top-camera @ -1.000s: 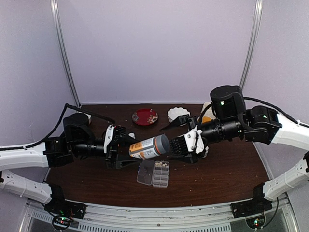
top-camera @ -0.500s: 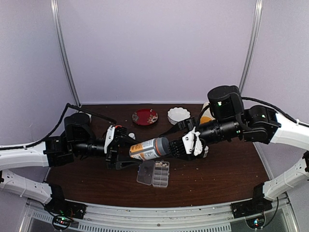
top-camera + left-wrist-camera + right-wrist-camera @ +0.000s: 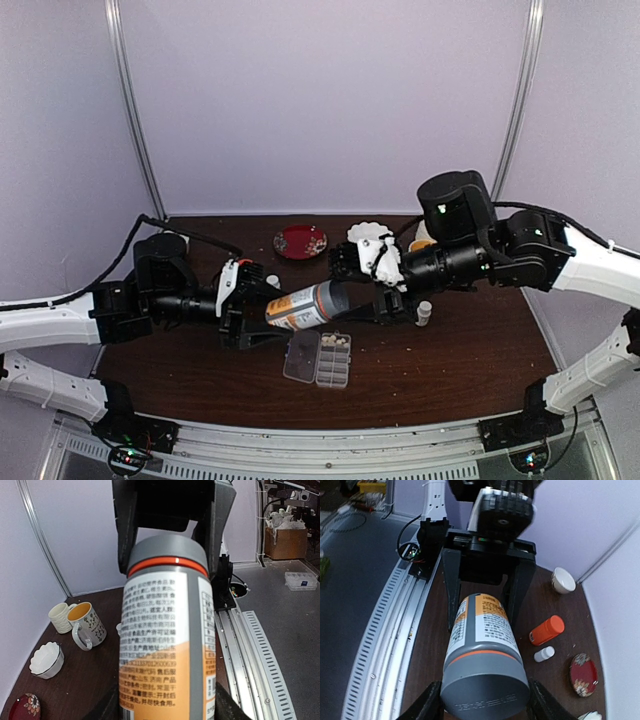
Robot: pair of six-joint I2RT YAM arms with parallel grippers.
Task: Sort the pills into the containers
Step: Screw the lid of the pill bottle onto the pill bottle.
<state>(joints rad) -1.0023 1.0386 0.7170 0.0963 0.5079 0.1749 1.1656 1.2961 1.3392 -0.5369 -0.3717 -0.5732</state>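
While the pill box (image 3: 318,378) lies at lower centre of the top view with its clear lid (image 3: 300,356) flipped open to the left, whitish pills (image 3: 336,342) sit in its cells (image 3: 334,372), just below where the two grippers meet. The left gripper (image 3: 272,315) reaches in from the left, clamped on the base end of an orange-and-grey bottle (image 3: 300,308) that is held nearly level. The right gripper (image 3: 348,292), its arm stretched in from the right of the frame, grips the bottle's grey cap (image 3: 334,297), one finger above and one below.
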